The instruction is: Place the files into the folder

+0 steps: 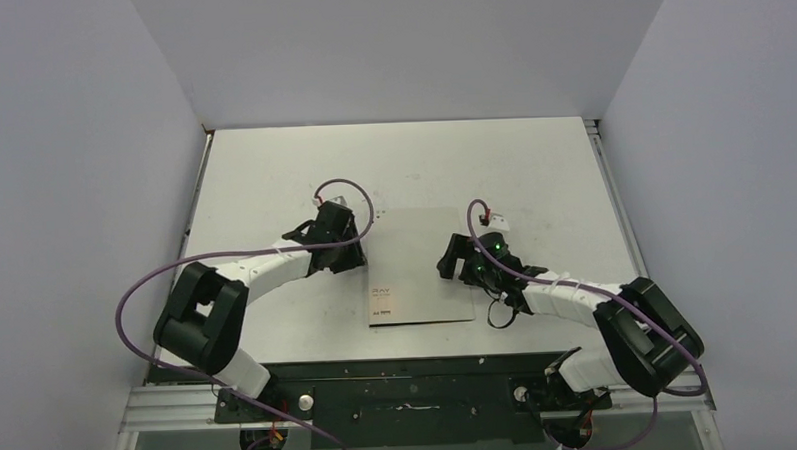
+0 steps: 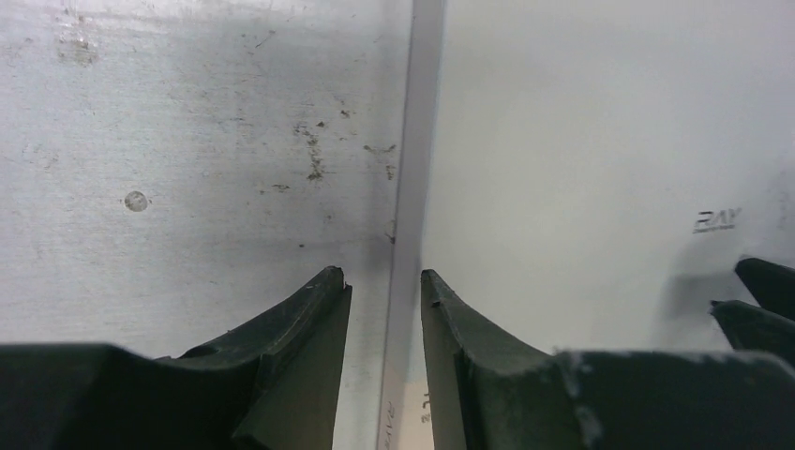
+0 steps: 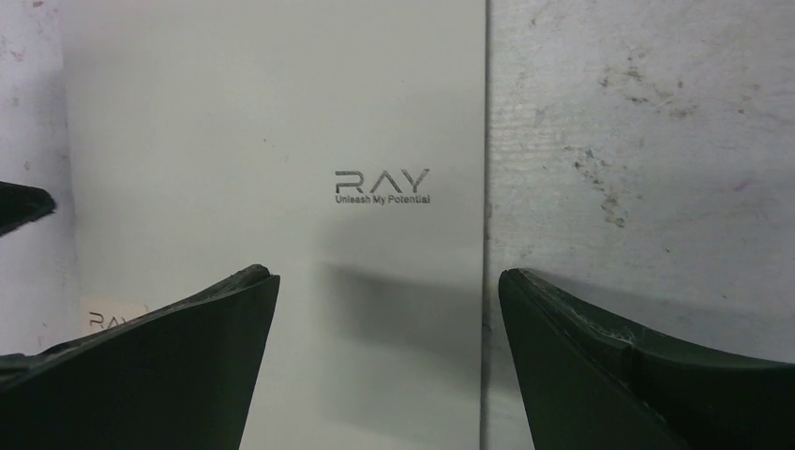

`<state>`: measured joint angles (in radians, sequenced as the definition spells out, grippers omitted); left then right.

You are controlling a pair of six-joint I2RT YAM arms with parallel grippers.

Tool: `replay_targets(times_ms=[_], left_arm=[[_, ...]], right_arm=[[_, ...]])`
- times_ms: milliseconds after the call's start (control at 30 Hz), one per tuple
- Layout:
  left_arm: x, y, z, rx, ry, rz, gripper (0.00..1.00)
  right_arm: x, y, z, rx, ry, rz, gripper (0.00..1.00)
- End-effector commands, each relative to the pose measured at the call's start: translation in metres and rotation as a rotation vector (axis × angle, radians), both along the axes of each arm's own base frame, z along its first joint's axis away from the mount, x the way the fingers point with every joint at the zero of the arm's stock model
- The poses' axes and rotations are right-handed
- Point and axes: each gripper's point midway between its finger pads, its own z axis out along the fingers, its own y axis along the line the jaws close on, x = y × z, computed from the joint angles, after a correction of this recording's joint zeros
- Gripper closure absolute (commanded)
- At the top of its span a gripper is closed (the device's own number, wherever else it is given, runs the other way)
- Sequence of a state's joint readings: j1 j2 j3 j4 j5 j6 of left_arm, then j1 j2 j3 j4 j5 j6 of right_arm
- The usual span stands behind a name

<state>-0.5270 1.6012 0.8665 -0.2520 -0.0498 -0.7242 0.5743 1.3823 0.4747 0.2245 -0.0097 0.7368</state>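
The folder (image 1: 421, 264) lies shut and flat on the table, silvery-grey cover up, with small logos near its front left corner. It also shows in the left wrist view (image 2: 581, 141) and the right wrist view (image 3: 281, 141). The files are hidden; no white printed sheets show in any view. My left gripper (image 1: 362, 250) is low at the folder's left edge, and its narrowly parted jaws (image 2: 382, 277) straddle that edge without closing on it. My right gripper (image 1: 452, 259) is at the folder's right edge, wide open (image 3: 384, 272), one finger over the cover and one over the table.
The grey metal table (image 1: 272, 169) is scuffed and stained. White walls stand on three sides. A black base rail (image 1: 400, 370) runs along the near edge. Purple cables loop off both arms.
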Motion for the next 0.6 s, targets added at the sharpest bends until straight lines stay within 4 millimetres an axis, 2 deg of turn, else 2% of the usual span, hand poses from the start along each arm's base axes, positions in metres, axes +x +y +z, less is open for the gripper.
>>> replay_targets(times_ms=[0,233,433,567], left_arm=[[0.018,-0.009,0.052,-0.101,-0.129,0.011,0.66],[0.011,-0.006,0.105,-0.159,-0.226,0.000,0.51],[-0.005,0.006,0.154,-0.174,-0.334,-0.038,0.38],[-0.020,0.011,0.190,-0.200,-0.430,-0.090,0.31]], right_arm=[[0.004,-0.023,0.017,-0.098,-0.024,-0.038,0.09],[0.011,-0.051,0.075,-0.182,-0.152,-0.088,0.10],[0.009,-0.062,0.119,-0.221,-0.241,-0.072,0.10],[0.005,-0.065,0.141,-0.223,-0.296,-0.048,0.10]])
